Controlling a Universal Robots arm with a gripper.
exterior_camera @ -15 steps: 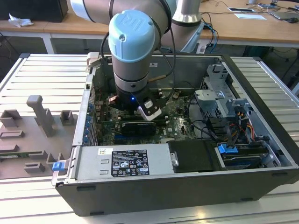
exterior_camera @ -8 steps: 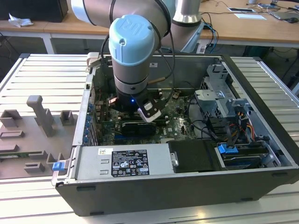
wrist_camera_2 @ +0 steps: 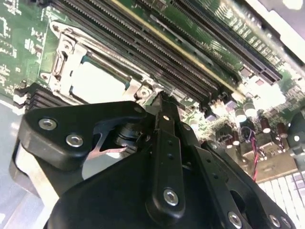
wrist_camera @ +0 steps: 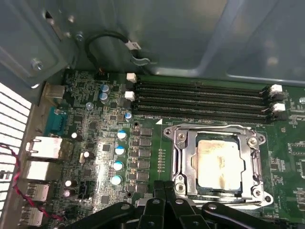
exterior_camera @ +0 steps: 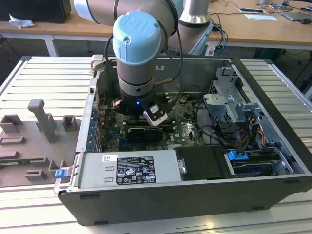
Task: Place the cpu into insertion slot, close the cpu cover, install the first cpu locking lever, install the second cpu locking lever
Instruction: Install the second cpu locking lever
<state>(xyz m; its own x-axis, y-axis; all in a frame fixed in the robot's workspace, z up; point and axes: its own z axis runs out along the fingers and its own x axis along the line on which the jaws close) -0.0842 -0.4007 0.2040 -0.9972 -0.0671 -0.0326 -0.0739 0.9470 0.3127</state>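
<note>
The cpu (wrist_camera: pixel 218 162) lies flat in its socket on the green motherboard, pale beige face up. The cpu cover (wrist_camera: pixel 183 157), a silver metal frame, lies shut down around it. A thin wire lever (wrist_camera: pixel 214 127) runs along the socket edge beside the memory slots. My gripper (wrist_camera: pixel 165 185) hovers just off one socket edge, its black fingers shut together with nothing between them. In the second wrist view the gripper (wrist_camera_2: pixel 162 97) points toward the socket, with the cpu (wrist_camera_2: pixel 95 82) to the left of the fingertips. In the exterior view the arm's blue-capped wrist (exterior_camera: pixel 139 58) reaches down into the open computer case (exterior_camera: pixel 195 195).
Long black memory slots (wrist_camera: pixel 200 95) run beside the socket. Blue-topped capacitors (wrist_camera: pixel 118 164) and rear ports (wrist_camera: pixel 45 148) stand on its other side. A black cable loop (wrist_camera: pixel 109 38) hangs at the case wall. A power supply (exterior_camera: pixel 129 170) and drive cage (exterior_camera: pixel 229 97) crowd the case.
</note>
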